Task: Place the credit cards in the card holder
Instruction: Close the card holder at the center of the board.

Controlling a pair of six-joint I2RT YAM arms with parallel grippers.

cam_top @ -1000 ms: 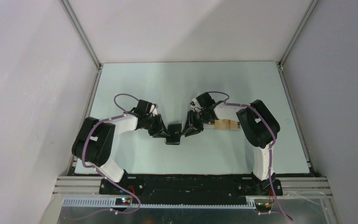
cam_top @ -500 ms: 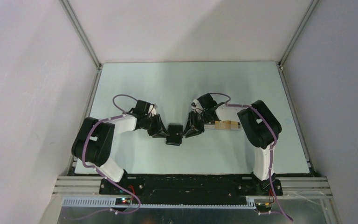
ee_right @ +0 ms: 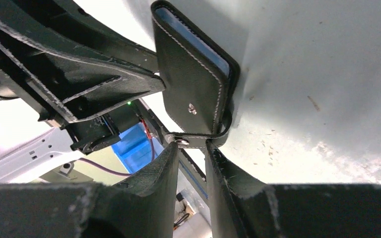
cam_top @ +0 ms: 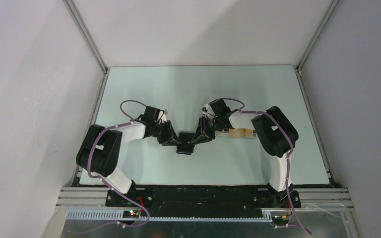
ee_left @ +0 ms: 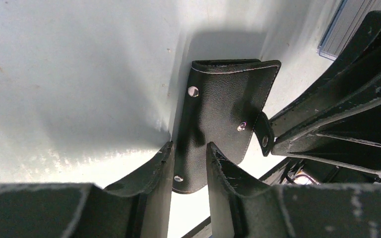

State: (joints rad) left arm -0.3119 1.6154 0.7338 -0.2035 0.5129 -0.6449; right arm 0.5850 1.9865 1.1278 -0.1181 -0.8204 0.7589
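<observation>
Black card holder (ee_left: 225,106) in left pincer (ee_left: 189,157)

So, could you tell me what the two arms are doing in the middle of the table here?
Both arms are holding the black card holder between them. The left pincer clamps one edge of it, while the right pincer pinches its unsnapped strap. The orange credit cards lie beside the right arm, not picked up.
</observation>
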